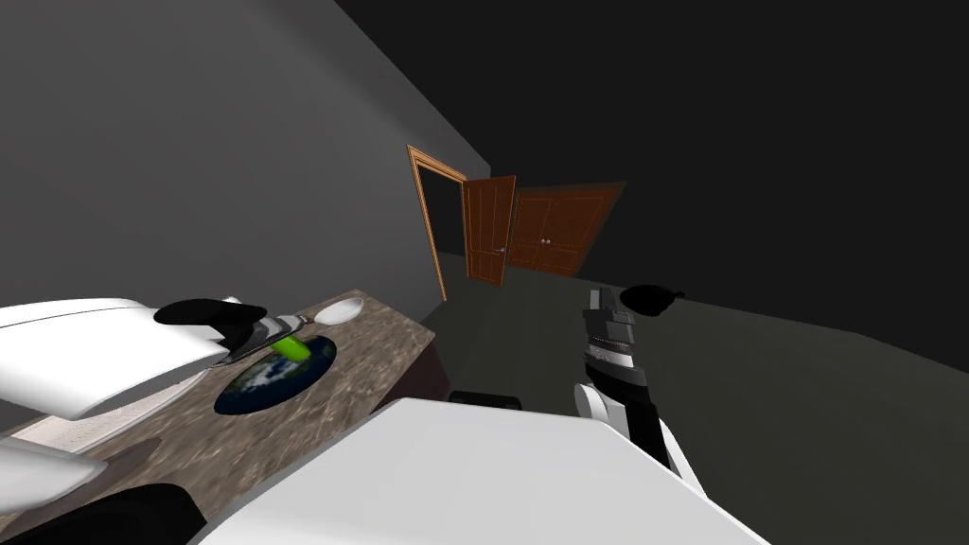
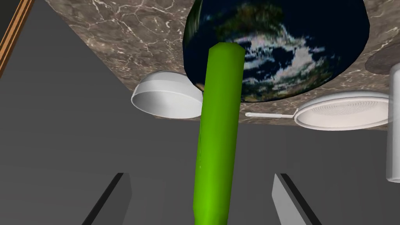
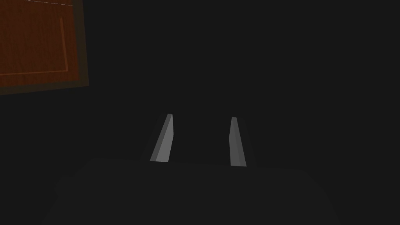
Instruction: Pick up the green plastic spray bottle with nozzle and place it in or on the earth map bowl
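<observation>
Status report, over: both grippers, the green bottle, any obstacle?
Left gripper open around green bottle, not touching it. Bottle's far end over earth bowl. Right gripper open, empty. White bowl beside earth bowl, not blocking.

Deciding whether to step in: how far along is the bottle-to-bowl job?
Done: the green spray bottle is at the earth map bowl, its far end over it. In hand: the left gripper stands open, fingers either side of the bottle, not pressing. Left: whether it rests in the bowl I cannot tell; confirm that, then withdraw.
</observation>
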Available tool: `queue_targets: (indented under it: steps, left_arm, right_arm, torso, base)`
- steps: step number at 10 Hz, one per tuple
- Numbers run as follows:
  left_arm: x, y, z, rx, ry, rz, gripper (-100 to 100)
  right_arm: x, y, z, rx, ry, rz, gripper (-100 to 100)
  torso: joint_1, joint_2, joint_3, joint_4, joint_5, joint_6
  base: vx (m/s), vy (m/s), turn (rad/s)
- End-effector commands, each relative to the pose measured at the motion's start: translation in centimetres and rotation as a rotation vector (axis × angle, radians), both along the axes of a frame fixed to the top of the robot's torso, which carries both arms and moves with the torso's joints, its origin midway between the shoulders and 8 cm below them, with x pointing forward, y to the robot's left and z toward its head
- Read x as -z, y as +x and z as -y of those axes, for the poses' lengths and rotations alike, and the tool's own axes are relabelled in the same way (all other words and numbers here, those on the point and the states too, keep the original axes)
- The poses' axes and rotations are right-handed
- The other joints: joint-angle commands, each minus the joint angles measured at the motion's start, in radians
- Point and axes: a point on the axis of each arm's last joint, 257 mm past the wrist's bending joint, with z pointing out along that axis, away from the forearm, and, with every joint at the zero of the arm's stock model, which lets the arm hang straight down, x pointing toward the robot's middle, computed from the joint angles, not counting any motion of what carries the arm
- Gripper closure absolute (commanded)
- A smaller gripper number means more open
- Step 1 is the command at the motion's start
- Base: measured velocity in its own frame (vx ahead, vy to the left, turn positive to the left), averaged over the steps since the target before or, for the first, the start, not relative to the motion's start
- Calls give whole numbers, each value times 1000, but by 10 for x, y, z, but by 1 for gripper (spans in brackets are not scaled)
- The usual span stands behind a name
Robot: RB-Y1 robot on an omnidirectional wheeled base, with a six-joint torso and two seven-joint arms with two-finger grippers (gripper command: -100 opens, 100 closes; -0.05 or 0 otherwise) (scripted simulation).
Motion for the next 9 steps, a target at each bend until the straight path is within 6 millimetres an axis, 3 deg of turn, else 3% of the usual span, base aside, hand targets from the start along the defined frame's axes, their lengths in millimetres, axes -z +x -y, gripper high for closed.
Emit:
queue_targets:
  steps: [1,3,5,6,9]
  left_arm:
    - [10,21,7,31,-51,10,-100]
    - [20,31,6,38,-64,-4,-100]
    - [44,19,11,30,-96,-55,-100]
    - [46,43,18,68,-135,-26,-100]
    - [57,56,15,71,-151,-49,-100]
  right_arm:
    - [0,0,0,0,0,0,0]
    - [0,0,0,0,0,0,0]
    - [0,0,0,0,0,0,0]
    - [0,0,0,0,0,0,0]
    - [0,0,0,0,0,0,0]
  torso:
    - [0,0,0,0,0,0]
    - [0,-1,0,0,0,-1]
    - [2,-5,-3,-1,0,-1]
    - [3,-5,-3,-1,1,-1]
    - [0,-1,0,0,0,-1]
  base:
    - [-98,-43,-69]
    - [-23,-21,-2]
    - [13,2,0]
    - [-86,-56,-105]
    - [-57,-32,-16]
